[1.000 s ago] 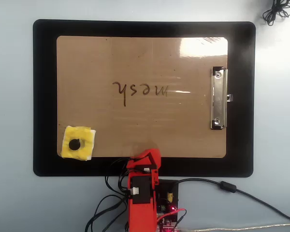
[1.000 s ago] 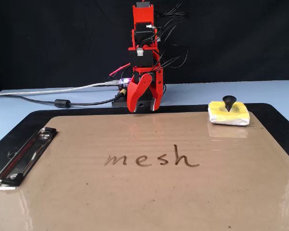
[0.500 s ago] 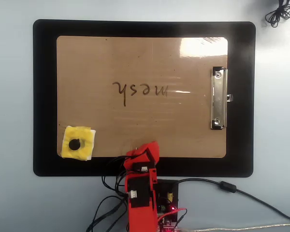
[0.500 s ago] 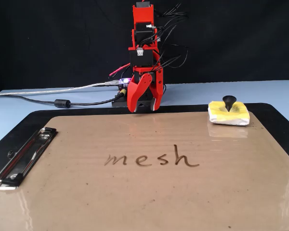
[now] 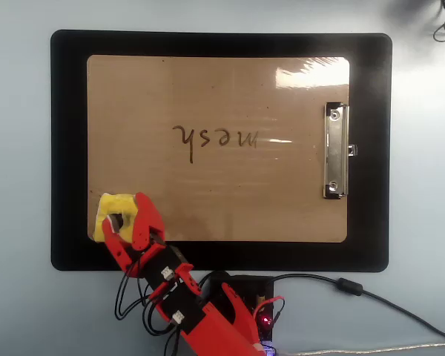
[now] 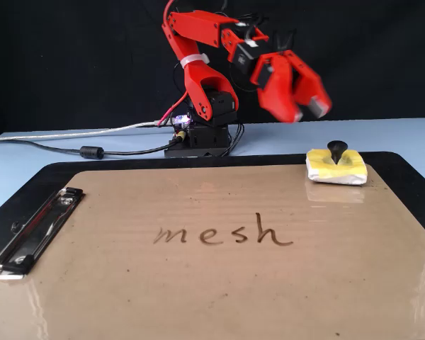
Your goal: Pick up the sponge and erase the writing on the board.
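The yellow sponge (image 5: 116, 205) (image 6: 336, 170) with a black knob at its centre lies at the corner of the tan board (image 5: 208, 89) (image 6: 198, 290), lower left in the overhead view, far right in the fixed view. The writing "mesh" (image 5: 215, 139) (image 6: 223, 234) sits in the board's middle, intact. My red gripper (image 5: 124, 221) (image 6: 302, 108) is open and empty. The fixed view shows it hanging in the air above the sponge and slightly to its left, not touching it. In the overhead view it covers part of the sponge.
A silver clip (image 5: 335, 152) (image 6: 32, 237) holds one short side of the board. A black mat (image 5: 70, 148) (image 6: 404, 166) lies under the board. The arm's base (image 6: 202, 138) and cables (image 6: 71, 150) stand beyond the mat's edge.
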`<state>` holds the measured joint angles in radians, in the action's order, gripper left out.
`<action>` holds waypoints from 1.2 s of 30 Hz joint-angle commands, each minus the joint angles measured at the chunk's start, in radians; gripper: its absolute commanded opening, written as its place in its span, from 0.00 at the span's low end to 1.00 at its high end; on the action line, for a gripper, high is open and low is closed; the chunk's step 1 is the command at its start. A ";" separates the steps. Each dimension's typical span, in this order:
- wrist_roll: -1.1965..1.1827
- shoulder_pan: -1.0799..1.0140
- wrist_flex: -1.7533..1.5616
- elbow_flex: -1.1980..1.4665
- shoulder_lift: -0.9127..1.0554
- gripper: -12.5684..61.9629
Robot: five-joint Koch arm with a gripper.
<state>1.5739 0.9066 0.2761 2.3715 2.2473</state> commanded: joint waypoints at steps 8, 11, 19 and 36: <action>0.167 0.166 -0.557 0.225 -0.034 0.61; 0.167 0.166 -0.676 0.224 -0.192 0.60; 0.158 0.166 -0.957 0.224 -0.463 0.60; -0.009 0.164 -0.954 0.225 -0.634 0.61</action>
<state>1.5677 1.0646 -0.5983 2.6093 1.6137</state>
